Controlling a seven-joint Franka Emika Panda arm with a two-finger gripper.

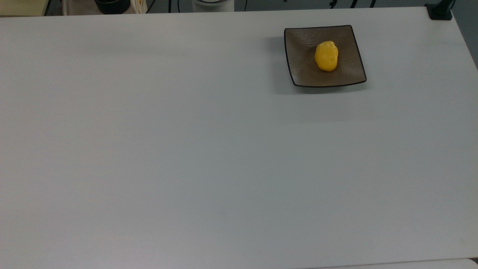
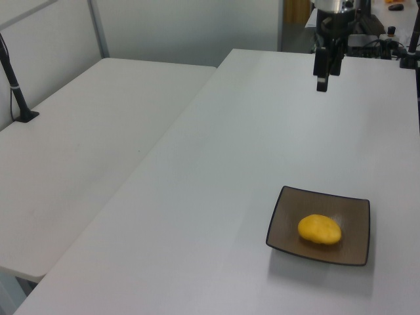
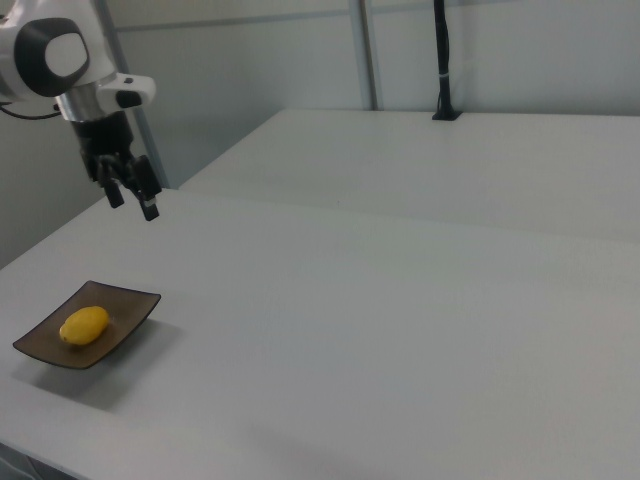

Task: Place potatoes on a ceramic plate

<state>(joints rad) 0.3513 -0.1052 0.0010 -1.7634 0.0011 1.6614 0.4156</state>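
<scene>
The yellow potato [image 1: 326, 56] lies in the middle of the square grey-brown ceramic plate [image 1: 301, 45], near the table's far right in the top view. The left view has the same potato [image 2: 319, 229] resting on the plate [image 2: 287, 224]. From the right view, potato [image 3: 84, 325] and plate [image 3: 127, 306] sit at the lower left. My gripper [image 3: 131, 203] hangs high up and off to the side of the plate, open and holding nothing. Seen from the left view, the gripper [image 2: 322, 84] is far up, well clear of the plate.
A second white table [image 2: 85, 151] stands alongside at the left view's left. A black post [image 2: 16, 92] is clamped to its edge. Cables and dark objects [image 1: 112, 5] lie beyond the table's far edge in the top view.
</scene>
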